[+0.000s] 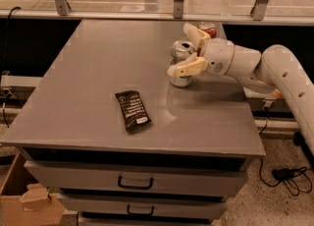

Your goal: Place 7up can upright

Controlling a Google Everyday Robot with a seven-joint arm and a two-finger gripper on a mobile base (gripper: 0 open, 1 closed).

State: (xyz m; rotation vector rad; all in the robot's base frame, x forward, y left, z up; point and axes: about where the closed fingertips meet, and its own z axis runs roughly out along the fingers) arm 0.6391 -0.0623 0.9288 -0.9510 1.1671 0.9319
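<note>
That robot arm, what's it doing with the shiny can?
The robot's arm is handling the 7up can. The can stands upright on the grey table, toward the back right, and the tool is right around it. It is open, not gripping the can. A red can peeks out behind the tool, and a dark snack packet lies flat nearer the front.

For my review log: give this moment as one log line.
7up can upright on table | hand straddling it near far-right edge | dark packet flat front-centre
</note>
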